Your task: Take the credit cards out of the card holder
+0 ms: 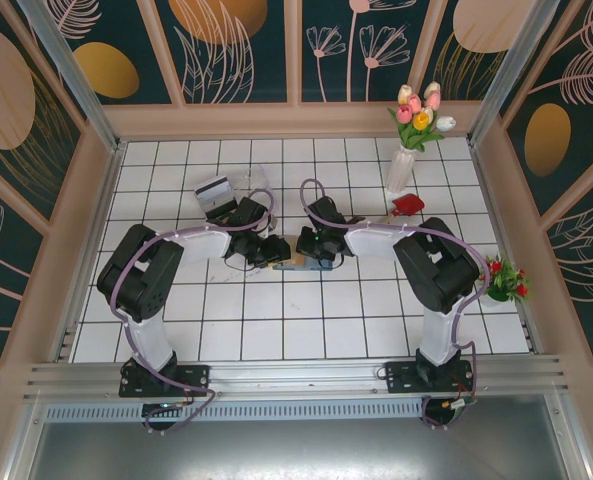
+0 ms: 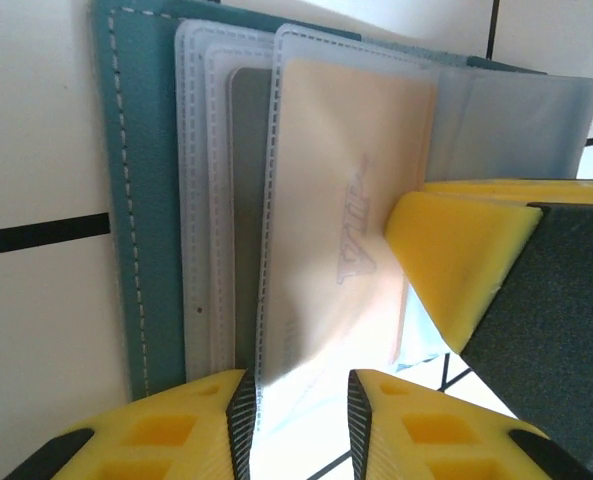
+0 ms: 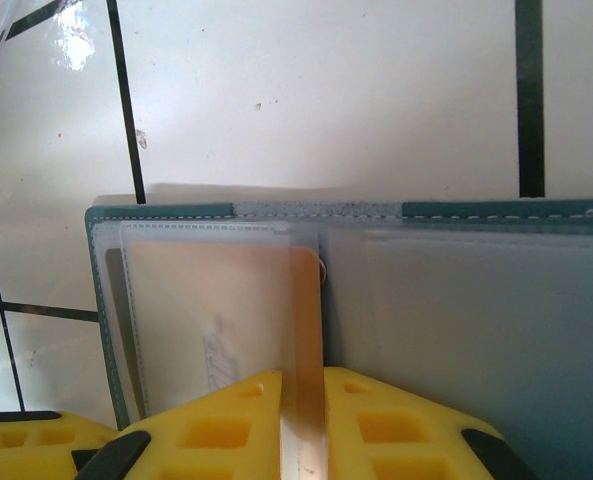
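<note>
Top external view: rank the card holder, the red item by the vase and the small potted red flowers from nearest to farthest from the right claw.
1. The card holder, right at the right claw, mid-table.
2. The red item, farther back and to the right, beside the vase.
3. The potted red flowers, farthest, against the right wall.
</note>
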`<state>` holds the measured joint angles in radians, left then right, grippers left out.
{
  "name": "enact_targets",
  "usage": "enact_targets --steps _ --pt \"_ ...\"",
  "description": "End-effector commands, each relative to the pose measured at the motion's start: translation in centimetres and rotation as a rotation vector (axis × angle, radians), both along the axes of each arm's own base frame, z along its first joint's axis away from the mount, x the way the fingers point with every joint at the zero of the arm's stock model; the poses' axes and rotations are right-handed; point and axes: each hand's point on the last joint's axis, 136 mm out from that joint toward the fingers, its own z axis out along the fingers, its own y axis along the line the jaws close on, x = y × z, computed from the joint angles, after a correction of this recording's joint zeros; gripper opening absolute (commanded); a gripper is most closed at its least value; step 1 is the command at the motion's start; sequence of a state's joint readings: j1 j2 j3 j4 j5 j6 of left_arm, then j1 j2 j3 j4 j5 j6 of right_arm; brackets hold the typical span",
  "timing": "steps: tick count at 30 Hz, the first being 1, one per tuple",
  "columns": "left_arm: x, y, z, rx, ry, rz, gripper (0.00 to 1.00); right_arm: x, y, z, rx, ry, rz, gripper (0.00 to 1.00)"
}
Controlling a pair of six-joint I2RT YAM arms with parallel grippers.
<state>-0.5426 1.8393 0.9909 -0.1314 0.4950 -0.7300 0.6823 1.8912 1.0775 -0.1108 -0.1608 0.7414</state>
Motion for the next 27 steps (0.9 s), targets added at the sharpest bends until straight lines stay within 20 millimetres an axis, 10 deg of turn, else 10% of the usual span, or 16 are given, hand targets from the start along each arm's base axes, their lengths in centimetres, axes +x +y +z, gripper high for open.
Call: enact_targets --steps 1,27 --pt "-1.0 -1.0 -0.6 -0.052 0.054 -0.028 0.33 -3.0 -2.3 -4.1 -0.101 0.129 0.002 0.17" --pt "0.2 1.1 0.8 0.061 -0.034 0.052 0.32 -3.0 -4.2 -4.4 -0.132 0.125 -0.029 0.1"
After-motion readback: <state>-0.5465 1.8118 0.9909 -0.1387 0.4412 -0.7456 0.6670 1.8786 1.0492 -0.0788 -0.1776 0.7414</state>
